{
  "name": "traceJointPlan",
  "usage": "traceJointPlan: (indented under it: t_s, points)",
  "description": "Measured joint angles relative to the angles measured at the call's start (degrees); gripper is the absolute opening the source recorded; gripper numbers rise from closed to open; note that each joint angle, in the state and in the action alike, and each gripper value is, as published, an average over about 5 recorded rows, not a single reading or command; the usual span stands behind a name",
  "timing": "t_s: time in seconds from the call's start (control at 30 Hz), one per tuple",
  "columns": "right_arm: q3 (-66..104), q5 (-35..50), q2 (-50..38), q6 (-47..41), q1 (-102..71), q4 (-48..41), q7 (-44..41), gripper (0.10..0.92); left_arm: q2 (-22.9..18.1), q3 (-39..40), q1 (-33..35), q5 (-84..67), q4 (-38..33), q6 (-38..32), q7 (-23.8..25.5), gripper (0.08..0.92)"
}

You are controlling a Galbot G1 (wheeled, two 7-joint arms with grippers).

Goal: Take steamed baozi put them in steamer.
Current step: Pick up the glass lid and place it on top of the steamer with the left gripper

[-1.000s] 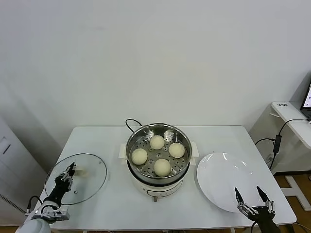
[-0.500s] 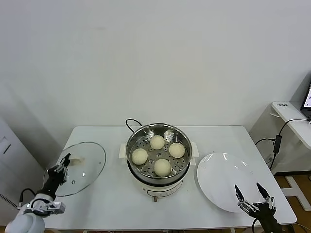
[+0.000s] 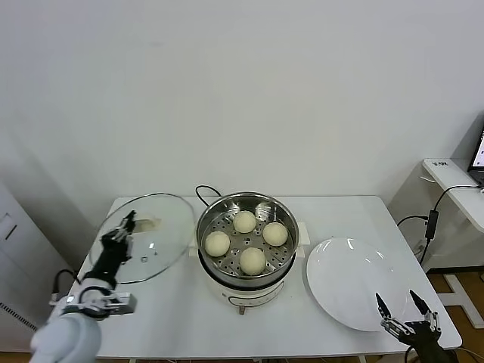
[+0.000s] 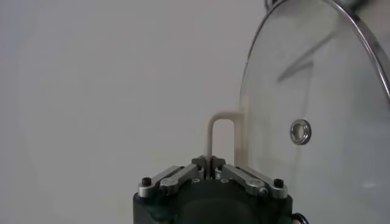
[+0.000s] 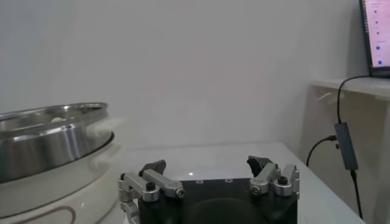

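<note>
1. Four small round cream-white steamed baozi [image 3: 244, 221] [image 3: 274, 234] [image 3: 217, 243] [image 3: 252, 260] sit apart on the perforated tray of the one round shiny steel steamer [image 3: 245, 214], which stands mid-table toward the back edge.
2. The buns look soft, light and easily dented; I would take each gently at its sides, across its widest part.
3. The left gripper [image 3: 125, 224] is clenched on the pale handle [image 4: 222, 131] of the single round glass lid [image 3: 144, 238], held tilted off the table near its left edge, beside the steamer.
4. The lid looks stiff, slippery and breakable, so the handle seems the safe hold.
5. The right gripper [image 3: 404, 313] hangs released at the front right corner, by one flat white plate [image 3: 348, 287], which holds nothing.
</note>
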Motion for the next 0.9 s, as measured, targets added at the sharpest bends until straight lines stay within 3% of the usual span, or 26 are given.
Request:
traceJointPlan:
  t_s: [0.2,0.4,0.9]
  points:
    - [1.81,-0.16,0.46,-0.36,-0.26,-0.58,-0.59,0.823,-0.05,12.2,-5.72,4.37,-1.98,9.71,1.83,0.115]
    - [2.77,-0.66,1.05,-0.99,0.15,-0.78,-0.64,0.823,-3.12,23.03,-12.86,9.44,-0.12,17.07,3.48,0.115]
    - [4.19,-1.63,2.58,-1.23,-0.14,-1.22,-1.26,0.823,-11.74,41.53,-25.47,19.77,7.43,26.46,9.06,0.115]
